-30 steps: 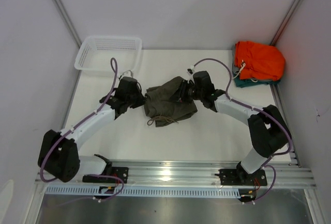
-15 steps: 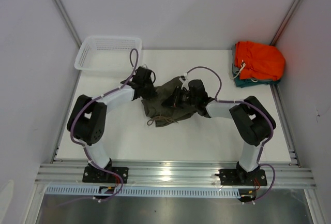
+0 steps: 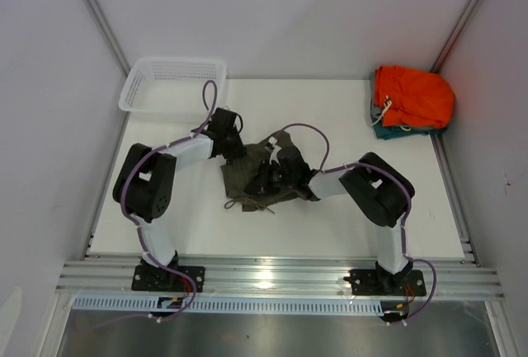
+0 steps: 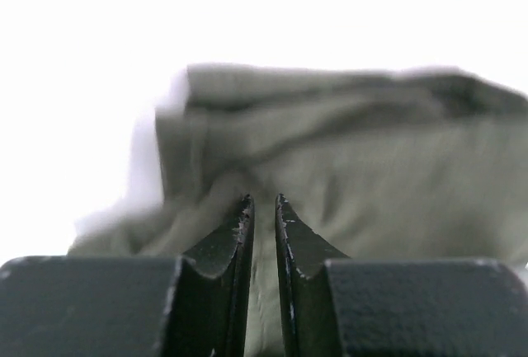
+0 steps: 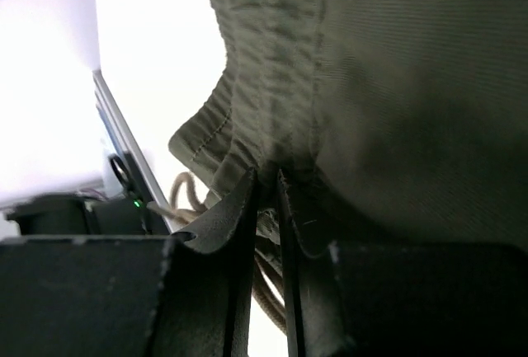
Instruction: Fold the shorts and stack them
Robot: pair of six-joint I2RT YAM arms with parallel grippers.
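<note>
The olive-green shorts (image 3: 247, 177) lie bunched in the middle of the white table (image 3: 330, 217), with the drawstring (image 3: 244, 203) trailing at the near edge. My left gripper (image 3: 237, 151) is at the shorts' far left edge. In the left wrist view the left gripper (image 4: 264, 200) is shut with the shorts (image 4: 371, 167) just beyond the tips. My right gripper (image 3: 264, 179) sits over the cloth's middle. In the right wrist view the right gripper (image 5: 268, 174) is shut on the gathered waistband of the shorts (image 5: 396, 85), beside the cord (image 5: 186, 188).
A white mesh basket (image 3: 173, 85) stands at the back left. Bright orange shorts (image 3: 412, 97) lie on a teal garment (image 3: 384, 131) at the back right. Grey walls close in the sides, and a metal rail (image 3: 272, 279) runs along the near edge.
The right gripper has moved left with the cloth, and also nearer. The shorts have been dragged left and bunched tighter. The left elbow has moved further in over the table.
</note>
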